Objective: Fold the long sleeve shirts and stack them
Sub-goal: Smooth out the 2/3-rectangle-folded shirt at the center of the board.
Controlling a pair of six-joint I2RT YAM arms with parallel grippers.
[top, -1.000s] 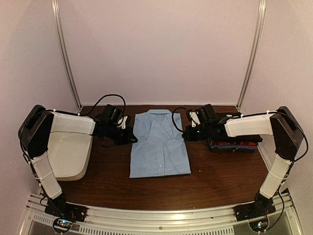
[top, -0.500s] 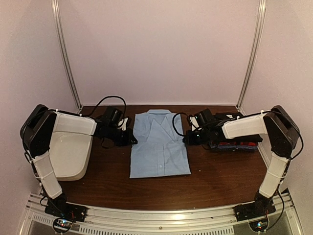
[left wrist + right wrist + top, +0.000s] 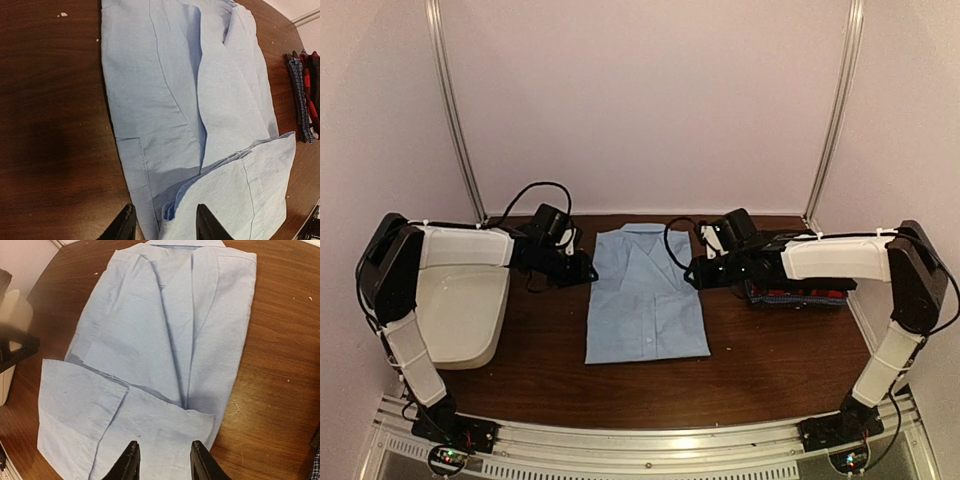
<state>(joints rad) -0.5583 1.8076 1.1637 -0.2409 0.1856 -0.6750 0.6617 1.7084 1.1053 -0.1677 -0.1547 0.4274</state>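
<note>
A light blue shirt lies folded into a neat rectangle in the middle of the dark wooden surface. Its collar points toward the far edge and its button front faces up.

The left tool sits low at the shirt's left edge, in its far half. In the left wrist view the left tool has its two black fingers spread. A folded flap of blue cloth lies flat beneath the gap, and nothing is pinched between them.

The right tool sits at the shirt's right edge, straight across from the left one. In the right wrist view the right tool also has its fingers standing apart over an overlapping layer of the shirt, with no cloth caught in the gap.

A stack of folded shirts rests near the right edge of the surface, toward the far right corner, partly covered by the right arm. Black, red and blue-check layers show along its side, and the stack appears edge-on in the left wrist view, apart from the blue shirt.

A white tub stands along the left edge of the surface, under the left arm and well clear of the blue shirt.
</note>
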